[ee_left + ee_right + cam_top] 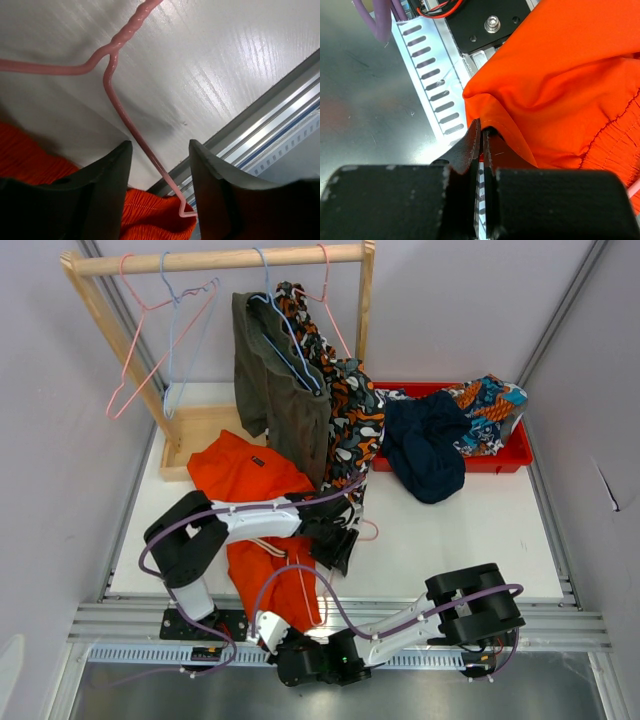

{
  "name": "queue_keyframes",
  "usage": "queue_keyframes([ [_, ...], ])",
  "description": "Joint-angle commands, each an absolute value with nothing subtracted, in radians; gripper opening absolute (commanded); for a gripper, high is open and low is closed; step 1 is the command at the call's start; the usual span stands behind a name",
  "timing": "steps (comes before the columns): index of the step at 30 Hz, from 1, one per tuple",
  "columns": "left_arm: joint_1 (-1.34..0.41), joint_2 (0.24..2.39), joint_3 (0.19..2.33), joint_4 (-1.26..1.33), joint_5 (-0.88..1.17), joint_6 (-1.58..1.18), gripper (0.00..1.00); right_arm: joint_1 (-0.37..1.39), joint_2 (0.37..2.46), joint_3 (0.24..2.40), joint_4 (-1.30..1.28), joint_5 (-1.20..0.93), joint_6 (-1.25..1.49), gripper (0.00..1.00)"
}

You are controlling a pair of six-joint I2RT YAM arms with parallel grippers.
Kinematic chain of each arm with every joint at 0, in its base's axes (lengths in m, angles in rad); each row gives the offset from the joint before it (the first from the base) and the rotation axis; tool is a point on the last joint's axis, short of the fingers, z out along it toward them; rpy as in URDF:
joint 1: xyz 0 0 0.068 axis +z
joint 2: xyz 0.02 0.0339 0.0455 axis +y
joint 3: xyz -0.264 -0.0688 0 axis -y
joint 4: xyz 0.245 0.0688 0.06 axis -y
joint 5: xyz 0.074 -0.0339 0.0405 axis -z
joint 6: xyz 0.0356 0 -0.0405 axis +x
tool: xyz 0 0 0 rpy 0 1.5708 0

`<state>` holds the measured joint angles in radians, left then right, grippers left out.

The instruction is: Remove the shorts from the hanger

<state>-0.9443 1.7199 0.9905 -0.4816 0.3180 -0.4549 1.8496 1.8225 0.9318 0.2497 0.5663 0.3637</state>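
The right pincer (481, 134) is sitting closest, its jaws pressed together and pinching a fold of the bright orange shorts (240, 480) at the metal rail on the near edge. The white surface (470, 530) is carrying everything else. A wooden rack (220, 258) is standing at its far left.

The bright orange shorts are lying spread on the surface, running from the foot of the rack down to the near edge, under the left arm. The olive green shorts (275, 390) are hanging from the rack on a blue hanger (290, 350). The orange-black-white-grey blotch shorts (350, 410) are hanging just beside them on the right, touching them.

The navy shorts (425, 445) are lying bunched, draping over the front wall of a red bin (505, 460) at the far right. The teal-blue print shorts (490, 405) are lying inside that bin.

Two wire hangers, one pink (135, 350) and one pale blue (185, 330), are hanging at the rack's left end. Another pink hanger (120, 105) is lying partly on the orange fabric, with its hook on the bare surface. The left pincer (160, 147) is hovering over it with its jaws spread, the thin wire passing between them.
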Motion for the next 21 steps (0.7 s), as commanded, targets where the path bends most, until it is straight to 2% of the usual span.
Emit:
queue_keyframes([
  [1,-0.965,1.756,1.022,-0.426,0.305,-0.477,0.51,1.858,1.782,0.919,0.288,0.609,0.382,0.0],
  [2,-0.966,1.762,1.022,-0.422,0.304,-0.479,0.4,1.858,1.782,0.919,0.288,0.607,0.382,0.0],
  [4,-0.969,1.773,1.022,-0.414,0.299,-0.48,0.25,1.858,1.782,0.917,0.29,0.607,0.382,0.0],
  [5,-0.971,1.775,1.025,-0.416,0.299,-0.48,0.09,1.858,1.782,0.917,0.29,0.607,0.383,0.0],
  [7,-0.974,1.769,1.037,-0.425,0.287,-0.48,0.0,1.858,1.786,0.917,0.29,0.604,0.385,0.0],
  [14,-0.98,1.567,1.176,-0.633,0.23,-0.466,0.0,1.865,1.773,0.907,0.301,0.63,0.379,0.0],
  [21,-0.98,1.356,1.46,-0.845,0.213,-0.495,0.0,1.902,1.74,0.903,0.282,0.702,0.37,0.0],
])
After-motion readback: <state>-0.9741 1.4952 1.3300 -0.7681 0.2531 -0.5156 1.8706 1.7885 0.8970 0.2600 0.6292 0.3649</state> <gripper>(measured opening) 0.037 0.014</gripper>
